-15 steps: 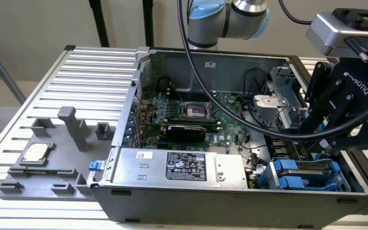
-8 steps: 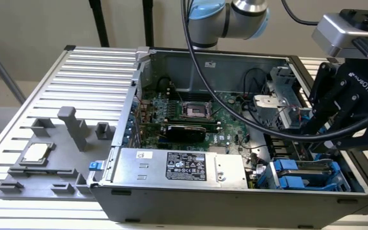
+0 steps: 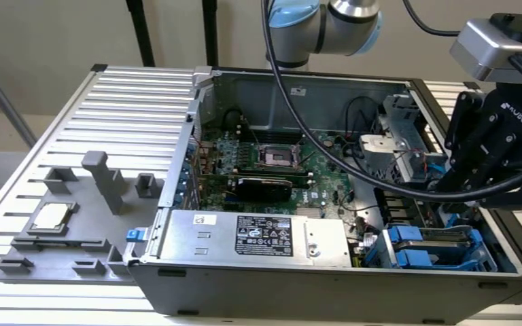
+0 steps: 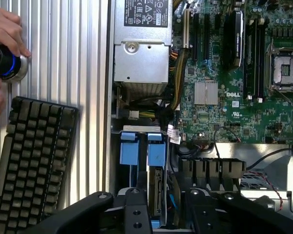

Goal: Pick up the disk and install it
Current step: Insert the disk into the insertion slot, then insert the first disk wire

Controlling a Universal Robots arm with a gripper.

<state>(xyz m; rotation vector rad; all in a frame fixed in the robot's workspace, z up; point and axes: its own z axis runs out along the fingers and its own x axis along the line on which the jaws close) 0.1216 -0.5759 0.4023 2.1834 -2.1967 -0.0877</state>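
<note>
The disk (image 4: 156, 187) stands edge-on in the drive bay at the corner of the open computer case, its blue carrier (image 4: 156, 151) beside a second blue carrier (image 4: 129, 151). In the exterior view the disk (image 3: 442, 234) lies in the bay at the case's lower right. My gripper (image 3: 456, 197) hangs just above that bay. In the wrist view the gripper (image 4: 166, 214) straddles the disk, with one of the black fingers (image 4: 136, 214) close to it and a gap to the other, so it looks open.
The case (image 3: 288, 285) holds a motherboard (image 4: 234, 87), a large silver box (image 3: 252, 238) with a black-and-white label, and cables. A grey tray (image 3: 62, 234) carries a small silver chip (image 3: 51, 216). A keyboard (image 4: 34, 161) and a person's hand (image 4: 7, 29) on a black knob lie beside the case.
</note>
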